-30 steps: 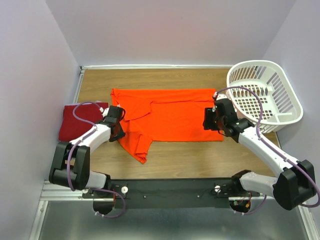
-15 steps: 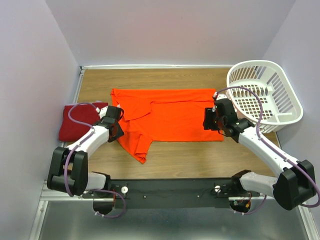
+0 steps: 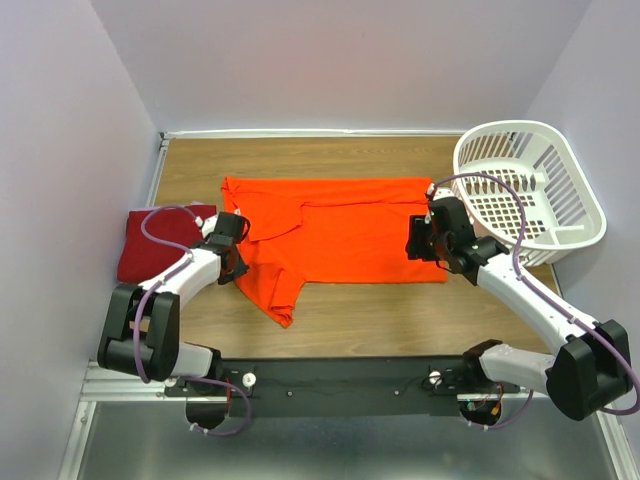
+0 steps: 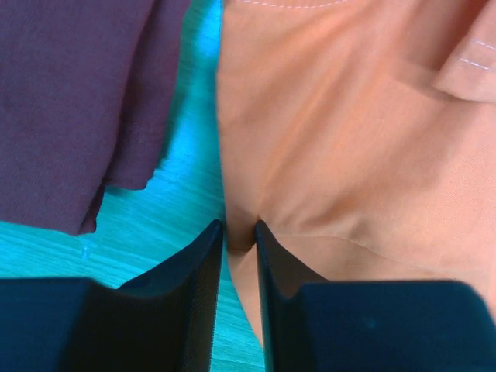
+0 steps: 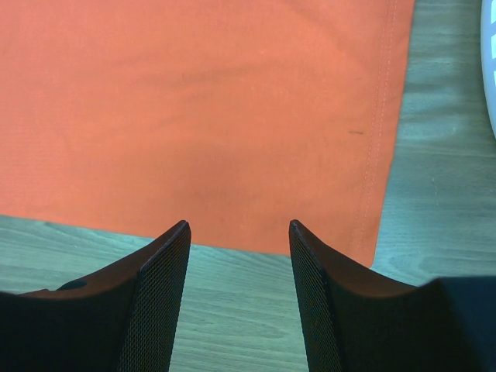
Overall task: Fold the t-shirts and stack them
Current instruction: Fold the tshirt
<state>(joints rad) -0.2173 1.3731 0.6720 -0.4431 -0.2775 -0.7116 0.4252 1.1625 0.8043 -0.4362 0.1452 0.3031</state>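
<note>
Still closing, the left gripper point(image 4: 236, 232) is about to clamp the left edge of the orange-red t-shirt point(image 3: 340, 235). The fingers of the right gripper point(image 5: 239, 232) stand apart as it hovers over the shirt's near right corner, gripping nothing. You see the orange-red shirt spread mid-table point(image 3: 400, 315), its far side already doubled over. The dark crimson t-shirt point(image 3: 150, 245) lies folded at the table's left side, just beside the left gripper. Step in hand, as judged: taking hold for the next fold. Your next move calls for lowering the right gripper, closing it on the hem, then carrying both holds across together.
</note>
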